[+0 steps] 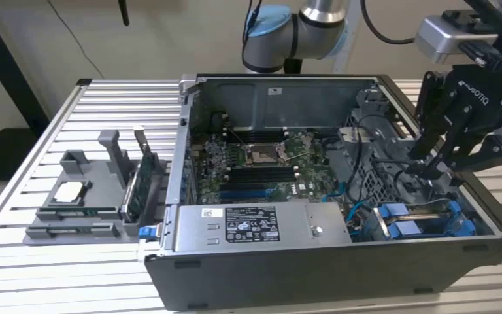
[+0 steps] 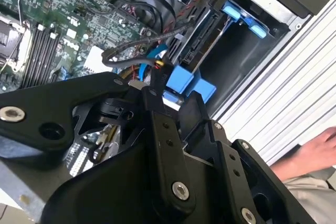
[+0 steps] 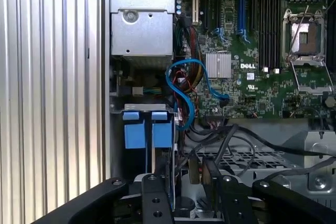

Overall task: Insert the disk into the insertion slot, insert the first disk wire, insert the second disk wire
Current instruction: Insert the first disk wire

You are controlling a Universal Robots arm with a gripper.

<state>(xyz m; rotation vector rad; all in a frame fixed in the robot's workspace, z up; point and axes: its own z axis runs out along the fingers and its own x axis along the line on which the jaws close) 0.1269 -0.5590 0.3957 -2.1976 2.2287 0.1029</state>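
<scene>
Exterior view: your end effector, part open, hangs just above and far of the blue-framed disk.

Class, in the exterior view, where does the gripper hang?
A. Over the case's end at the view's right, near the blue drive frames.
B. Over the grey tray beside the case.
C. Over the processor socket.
A: the gripper hangs over the open case's end at the exterior view's right, just above the blue drive frames.
</scene>
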